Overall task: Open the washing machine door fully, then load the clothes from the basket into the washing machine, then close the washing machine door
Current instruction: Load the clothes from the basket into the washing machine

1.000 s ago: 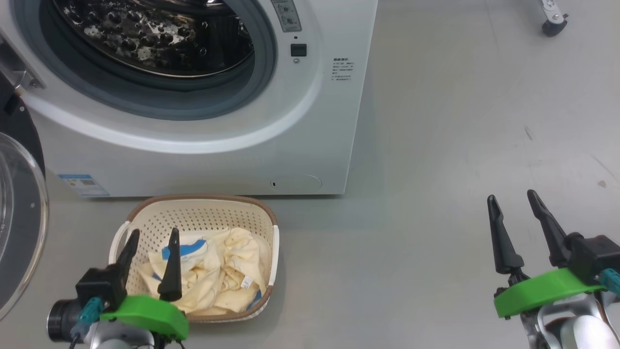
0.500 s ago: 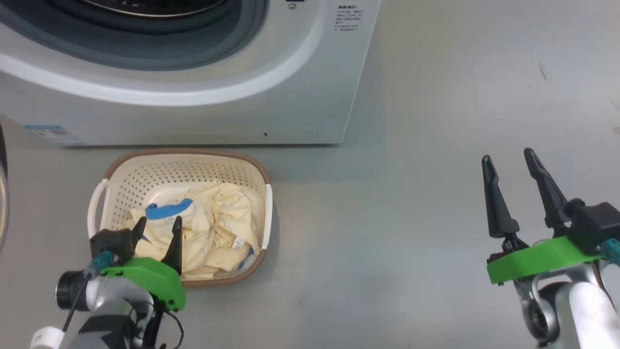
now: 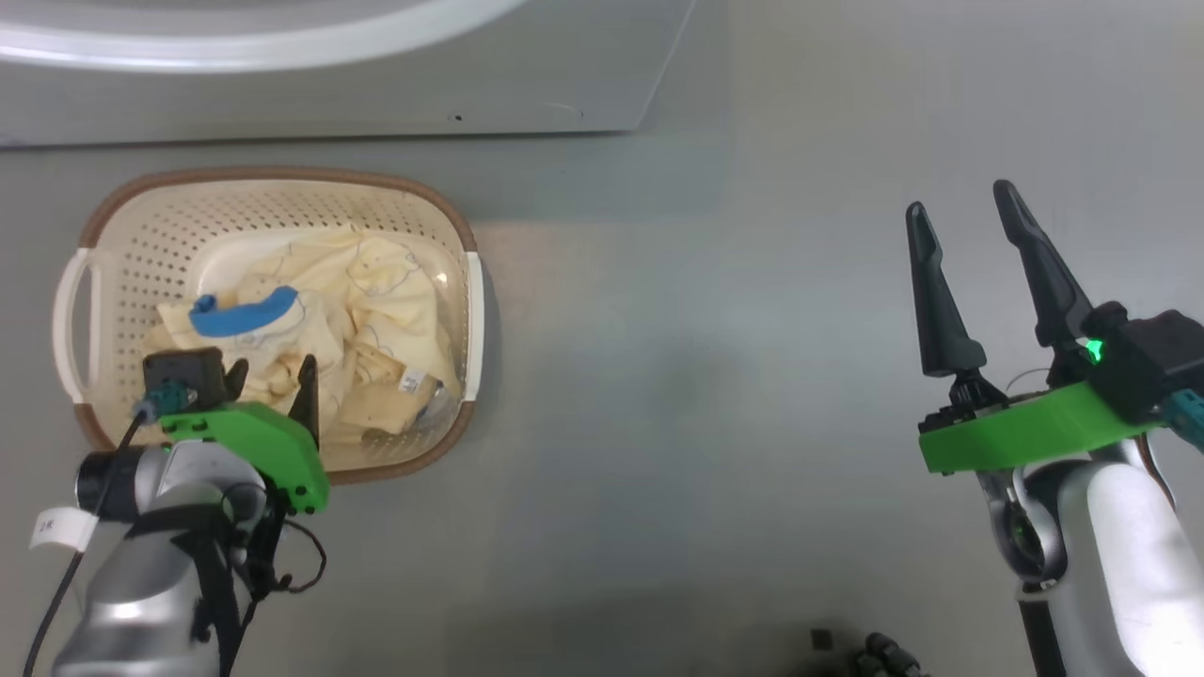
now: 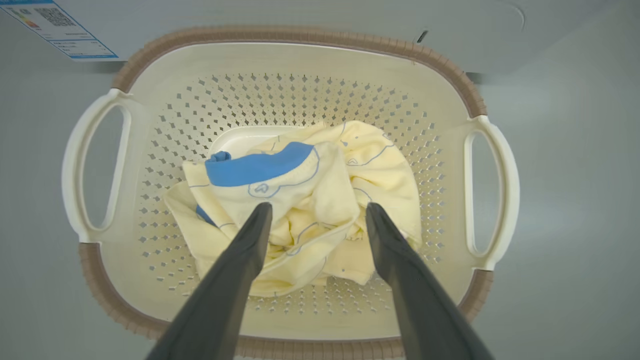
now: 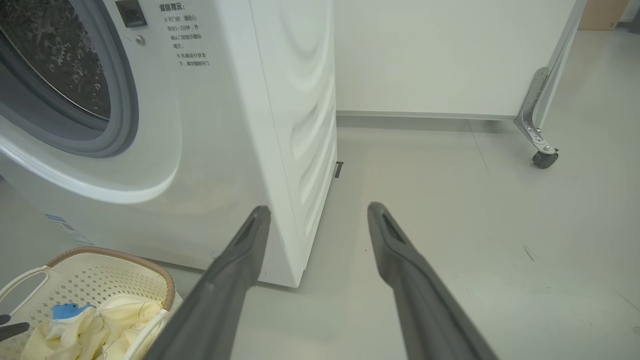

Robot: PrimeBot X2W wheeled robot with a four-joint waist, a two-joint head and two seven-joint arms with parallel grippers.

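We list one basket (image 4: 295, 36), perforated cream walls, brown rim, white side handles, just before the washing machine (image 4: 240, 12). Inside we find the clothes (image 4: 385, 170), crumpled, blue collar patch (image 4: 255, 167) uppermost. Our left gripper (image 4: 318, 207) hangs over them, fingers spread wide

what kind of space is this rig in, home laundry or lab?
Likely a lab bay staged as a laundry corner, not a home: a white washing machine on a grey floor, a basket of clothes before it, and a plain white panel on a caster behind.
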